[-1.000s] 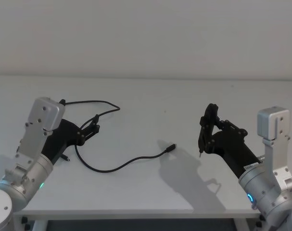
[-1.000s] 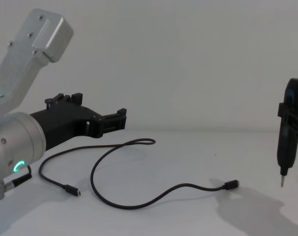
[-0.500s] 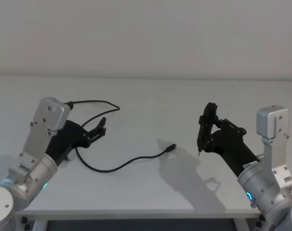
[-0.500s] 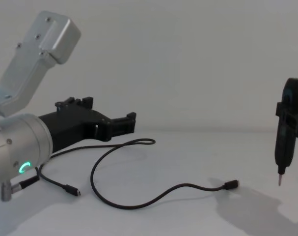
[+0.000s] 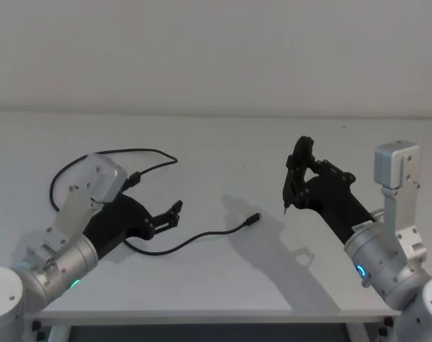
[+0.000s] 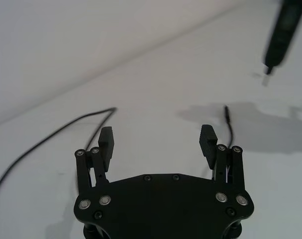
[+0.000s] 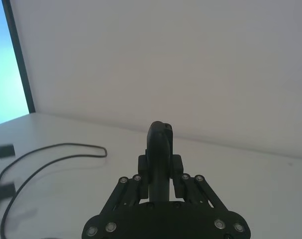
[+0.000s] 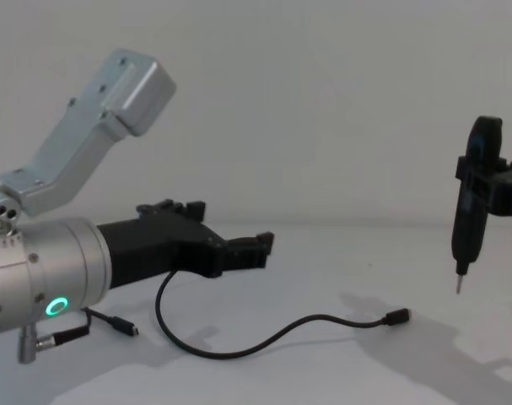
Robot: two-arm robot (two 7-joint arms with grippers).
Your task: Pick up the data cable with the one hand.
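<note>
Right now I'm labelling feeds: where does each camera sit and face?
Head: high, looking down at white table; both arms show.
Chest: low, looking across; black two-finger left end effector, open.
Left wrist: behind it, facing thin black looped data cable.
Right wrist: behind right end effector clamping black pen-like tool.
All share the cable.

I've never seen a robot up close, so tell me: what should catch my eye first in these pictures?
A black data cable loops across the white table, with one plug end lying near the middle. The left gripper, open, hangs over the cable's left part, and a green ring glows on its thick silver wrist. On the right, the right gripper is shut on an upright pen-like tool held above the table.
</note>
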